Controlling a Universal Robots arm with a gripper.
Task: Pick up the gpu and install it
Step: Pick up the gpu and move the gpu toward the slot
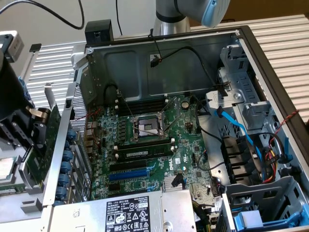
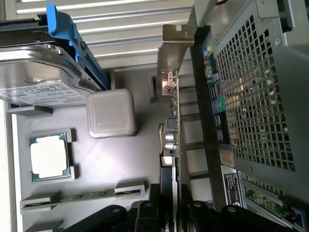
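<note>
While gpu (image 2: 172, 130) hangs just outside computer case (image 2: 256, 87), gripper (image 2: 171, 215) clamped across its board

**Surroundings: pale wall, ribbed bench top, soft even light**

Exterior view. Plain white wall (image 1: 48, 29) across the back, bare, no window in sight. Black cables (image 1: 117, 17) hang down in front of it. Work surface is a pale ribbed panel (image 1: 285, 53), with its ridges running side to side; it shows on the exterior view's right and again on the exterior view's left. Tan patch (image 1: 263, 10) at the upper right beyond the ribbed panel; cannot tell what it is.

Wrist view. The same kind of ribbed panel (image 2: 130, 29), butting against a smooth grey flat surface (image 2: 96, 164).

Light: diffuse, whitish, soft shadows. Mild sheen on the grey surface.
</note>
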